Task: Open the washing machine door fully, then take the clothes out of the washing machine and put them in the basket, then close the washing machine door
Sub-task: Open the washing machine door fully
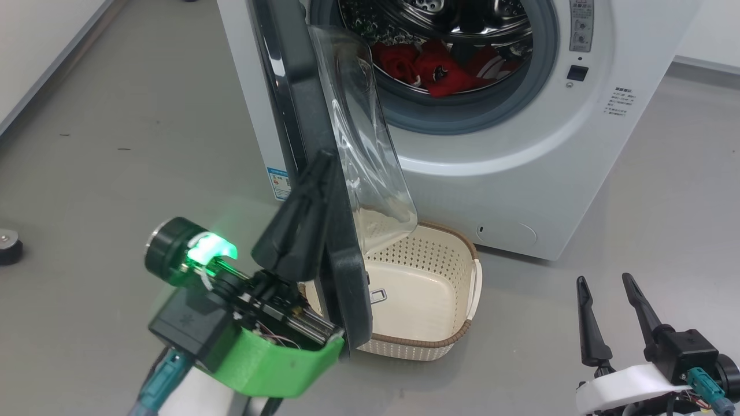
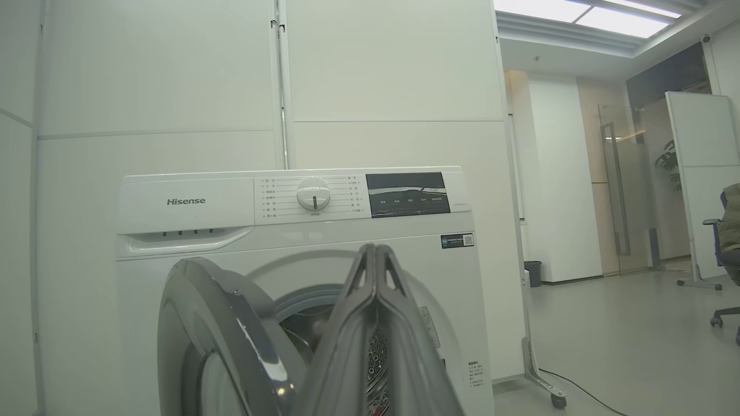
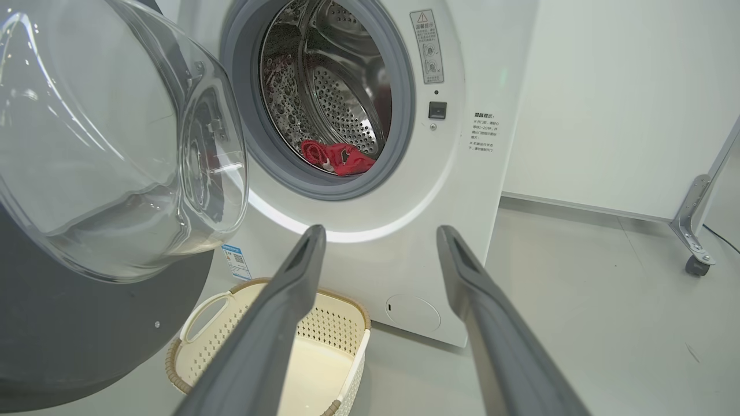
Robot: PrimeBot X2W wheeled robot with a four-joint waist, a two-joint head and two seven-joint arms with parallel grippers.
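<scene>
The washing machine [image 1: 520, 144] stands with its door [image 1: 300, 115] swung out towards me, seen edge-on, its glass bowl bulging to the right. Red clothes [image 1: 439, 69] lie in the steel drum, also seen as clothes [image 3: 341, 159] in the right wrist view. The cream basket [image 1: 457, 338] sits on the floor below the door, with nothing in it. My left gripper [image 1: 324, 159] is shut and empty, its fingers in the air, clear of the door's outer black rim. My right gripper [image 1: 604, 280] hangs open at the lower right, well clear of the machine. The right wrist view looks between the right gripper [image 3: 381, 231] fingers at the drum.
A small black round object [image 1: 8, 245] rests on the grey floor at far left. A white wall runs along the left. Right of the machine stands a wheeled partition foot [image 3: 694, 254]. An office chair [image 2: 728, 254] and a dark bin [image 2: 533, 271] stand far off.
</scene>
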